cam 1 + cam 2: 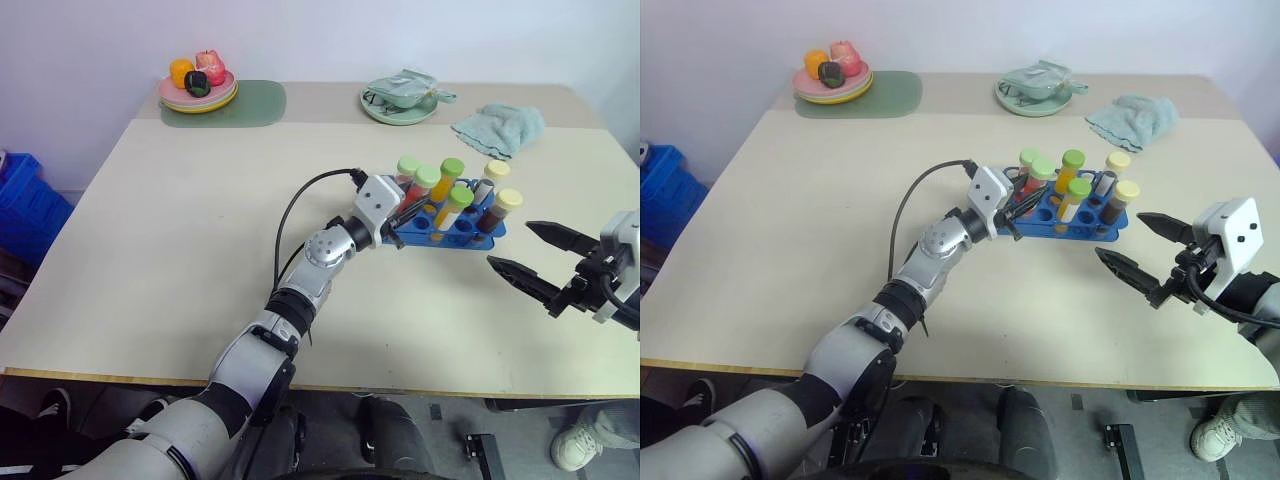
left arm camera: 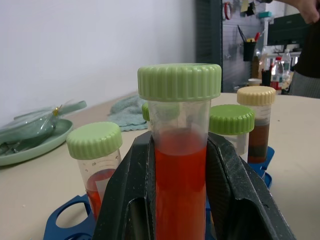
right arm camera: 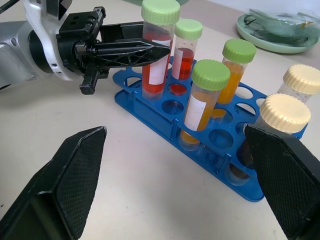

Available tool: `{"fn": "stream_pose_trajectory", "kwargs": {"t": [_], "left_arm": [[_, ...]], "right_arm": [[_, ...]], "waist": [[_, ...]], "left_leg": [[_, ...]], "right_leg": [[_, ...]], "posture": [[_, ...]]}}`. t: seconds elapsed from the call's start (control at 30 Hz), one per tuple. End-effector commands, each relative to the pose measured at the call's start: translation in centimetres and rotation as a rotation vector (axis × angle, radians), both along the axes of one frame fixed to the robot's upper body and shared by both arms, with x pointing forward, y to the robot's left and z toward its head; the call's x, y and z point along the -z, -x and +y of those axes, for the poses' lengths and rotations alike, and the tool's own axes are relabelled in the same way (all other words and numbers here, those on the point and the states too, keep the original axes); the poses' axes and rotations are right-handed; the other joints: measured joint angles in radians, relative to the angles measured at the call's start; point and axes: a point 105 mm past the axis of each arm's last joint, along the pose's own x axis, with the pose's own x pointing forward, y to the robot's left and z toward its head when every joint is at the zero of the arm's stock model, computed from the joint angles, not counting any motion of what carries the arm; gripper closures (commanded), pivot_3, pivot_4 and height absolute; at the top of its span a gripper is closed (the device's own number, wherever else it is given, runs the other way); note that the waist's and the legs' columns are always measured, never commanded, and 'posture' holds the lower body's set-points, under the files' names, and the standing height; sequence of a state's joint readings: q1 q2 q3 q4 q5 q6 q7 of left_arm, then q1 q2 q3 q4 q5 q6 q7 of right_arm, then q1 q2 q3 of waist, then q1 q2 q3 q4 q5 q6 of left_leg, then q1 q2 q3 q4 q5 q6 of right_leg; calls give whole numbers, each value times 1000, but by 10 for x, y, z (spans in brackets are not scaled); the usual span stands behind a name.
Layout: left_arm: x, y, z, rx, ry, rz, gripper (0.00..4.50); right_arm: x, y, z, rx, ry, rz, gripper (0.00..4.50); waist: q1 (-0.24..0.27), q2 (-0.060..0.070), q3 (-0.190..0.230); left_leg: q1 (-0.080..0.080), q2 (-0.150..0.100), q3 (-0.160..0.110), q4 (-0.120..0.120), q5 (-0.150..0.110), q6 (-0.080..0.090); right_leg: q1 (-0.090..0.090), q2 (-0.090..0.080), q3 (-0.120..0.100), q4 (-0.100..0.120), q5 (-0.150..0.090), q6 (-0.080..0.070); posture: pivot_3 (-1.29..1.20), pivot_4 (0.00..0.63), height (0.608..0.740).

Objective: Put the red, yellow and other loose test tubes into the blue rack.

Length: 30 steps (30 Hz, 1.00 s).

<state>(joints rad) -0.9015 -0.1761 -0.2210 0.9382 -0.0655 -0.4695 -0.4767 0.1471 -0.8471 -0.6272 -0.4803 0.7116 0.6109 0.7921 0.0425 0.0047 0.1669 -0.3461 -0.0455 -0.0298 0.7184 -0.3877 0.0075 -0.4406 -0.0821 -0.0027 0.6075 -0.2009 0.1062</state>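
Left end effector clamped on a green-capped test tube of red liquid, upright at the left end of the blue rack, its base in or just above a slot. Five more capped tubes standing in that rack on the bench. Right end effector spread wide, empty, near and right of the rack.
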Motion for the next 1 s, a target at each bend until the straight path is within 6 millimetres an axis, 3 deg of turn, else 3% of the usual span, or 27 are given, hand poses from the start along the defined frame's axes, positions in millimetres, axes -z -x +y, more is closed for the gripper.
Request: {"fn": "stream_pose_trajectory", "kwargs": {"t": [0.03, 0.07, 0.13, 0.2, 0.3, 0.43, 0.47, 0.53, 0.67, 0.77, 1.0], "left_arm": [[-17, 27, -42, 107, 85, -2, 3747], [-17, 26, -41, 114, 93, 10, 3747], [-19, 27, -39, 138, 115, 21, 2735], [-19, 27, -38, 150, 132, 41, 2025], [-19, 29, -37, 160, 132, 26, 466], [-24, 30, -35, 150, 139, 2, 466], [-26, 30, -35, 145, 136, -10, 466], [-29, 30, -30, 122, 129, -40, 466], [-36, 33, -15, 111, 136, -76, 466], [-35, 33, 8, 72, 123, -84, 466], [-32, 47, 65, 43, 79, -51, 466]], "right_arm": [[-12, 2, 4, -12, 22, -54, 0], [-12, 2, 4, -12, 23, -54, 0], [-13, 2, 3, -11, 23, -55, 0], [-13, 2, 4, -12, 23, -55, 0], [-12, 1, 4, -12, 21, -54, 0], [-11, 0, 5, -16, 18, -55, 0], [-11, 0, 5, -18, 18, -55, 0], [-11, -2, 6, -23, 18, -58, 0], [-12, -5, 5, -23, 15, -68, 0], [-12, -10, 5, -27, 14, -80, 0], [-10, -17, 9, -47, 3, -98, 0]], "waist": [[0, 0, 0], [0, 0, 0], [-1, 0, 0], [-1, 0, 0], [-2, 0, 0], [-1, 0, 0], [-1, 1, -2], [2, 8, -47], [1, 11, -85], [0, 13, -98], [-1, 18, -105]], "left_leg": [[0, 0, 0, 0, 0, 0], [0, 0, 0, 0, 0, 0], [0, 0, 0, 0, 0, 0], [0, 0, 0, 0, 0, 0], [0, 0, 0, 0, 0, 0], [0, 0, 0, 0, 0, 0], [0, 0, 0, 0, 0, 0], [-5, 1, 0, -1, 0, -1], [-3, -1, 0, -4, 0, -1], [11, -1, 0, -7, -2, 3], [10, 0, 0, -6, -2, 4]], "right_leg": [[0, 0, 0, 0, 0, 0], [0, 0, 0, 0, 0, 0], [0, 0, 0, 0, 0, 0], [0, 0, 0, 0, 0, 0], [0, 0, 0, 0, 0, 0], [0, 0, 0, 0, 0, 0], [0, 0, 0, 0, 0, 0], [-5, 1, 1, 2, 1, 1], [1, 2, 0, -11, 2, 3], [16, 2, 0, -16, 2, 3], [14, 3, 2, -13, 2, 3]], "posture": [[0, 150, 740], [0, 150, 740], [0, 150, 740], [0, 150, 740], [0, 150, 740], [0, 150, 740], [0, 0, 740], [0, 0, 740], [0, 0, 740], [0, 0, 740], [0, 0, 740]]}}
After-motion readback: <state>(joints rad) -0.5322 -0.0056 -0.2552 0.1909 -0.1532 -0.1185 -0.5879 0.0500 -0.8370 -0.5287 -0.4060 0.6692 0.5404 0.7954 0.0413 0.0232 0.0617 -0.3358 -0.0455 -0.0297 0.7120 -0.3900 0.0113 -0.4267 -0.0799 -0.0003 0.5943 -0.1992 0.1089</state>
